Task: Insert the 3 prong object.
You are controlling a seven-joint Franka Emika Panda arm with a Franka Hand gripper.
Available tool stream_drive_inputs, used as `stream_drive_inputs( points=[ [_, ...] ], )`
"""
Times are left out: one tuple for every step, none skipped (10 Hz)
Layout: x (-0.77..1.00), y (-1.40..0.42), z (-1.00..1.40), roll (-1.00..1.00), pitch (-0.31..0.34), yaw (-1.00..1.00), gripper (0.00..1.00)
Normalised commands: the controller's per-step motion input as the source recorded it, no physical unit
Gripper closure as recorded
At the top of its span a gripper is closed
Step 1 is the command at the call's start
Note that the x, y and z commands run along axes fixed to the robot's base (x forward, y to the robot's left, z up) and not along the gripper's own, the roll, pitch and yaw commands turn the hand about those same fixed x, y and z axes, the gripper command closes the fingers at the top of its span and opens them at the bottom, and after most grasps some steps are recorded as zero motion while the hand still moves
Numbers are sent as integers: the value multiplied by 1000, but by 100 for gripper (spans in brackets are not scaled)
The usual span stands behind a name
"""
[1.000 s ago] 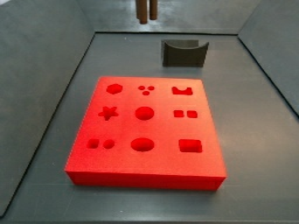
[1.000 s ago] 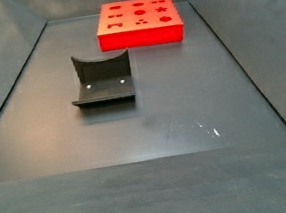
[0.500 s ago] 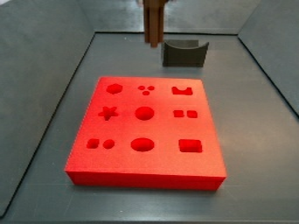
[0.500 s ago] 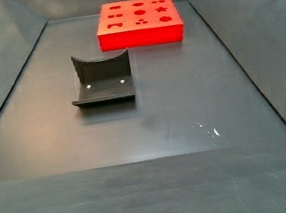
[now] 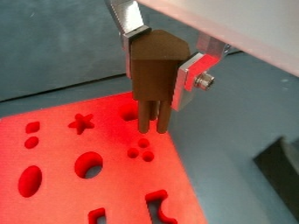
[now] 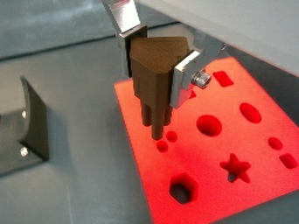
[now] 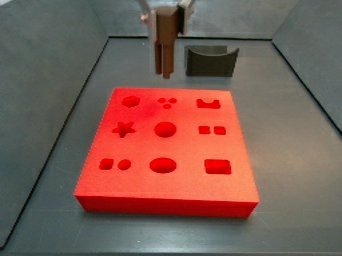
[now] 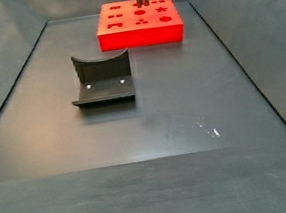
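I'm watching the hand (image 5: 160, 70) clamping the 3 prong object (image 5: 155, 74) between its silver fingers (image 5: 194, 73), the dark brown piece hanging upright with its prongs pointing down. In a side view the hand (image 7: 164, 12) is hovering over the far edge of the red block (image 7: 167, 150), just above the 3-dot cutout (image 7: 166, 101). In both wrist views the prongs are sitting close over those 3 small holes (image 5: 140, 153), but they're not in yet, as far as I can tell.

So I'm judging the pick-up done and the carry nearly done; lining up and pushing down are what's left.

The red block is lying flat on the dark grey counter (image 8: 162, 126), with the dark curved holder block (image 8: 102, 79) standing well apart from it. Grey walls (image 7: 54, 60) are sloping up around the counter.
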Motion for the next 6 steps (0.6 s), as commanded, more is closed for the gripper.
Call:
stream_drive_inputs(
  points=[
    [-60, -331, -289, 264, 51, -143, 100],
    [-100, -206, -409, 190, 153, -294, 100],
    [0, -46, -371, 189, 149, -329, 100],
    [60, 31, -229, 193, 174, -483, 100],
    [60, 80, -146, 211, 231, -617, 100],
    [0, 9, -91, 204, 276, -614, 100]
  ],
)
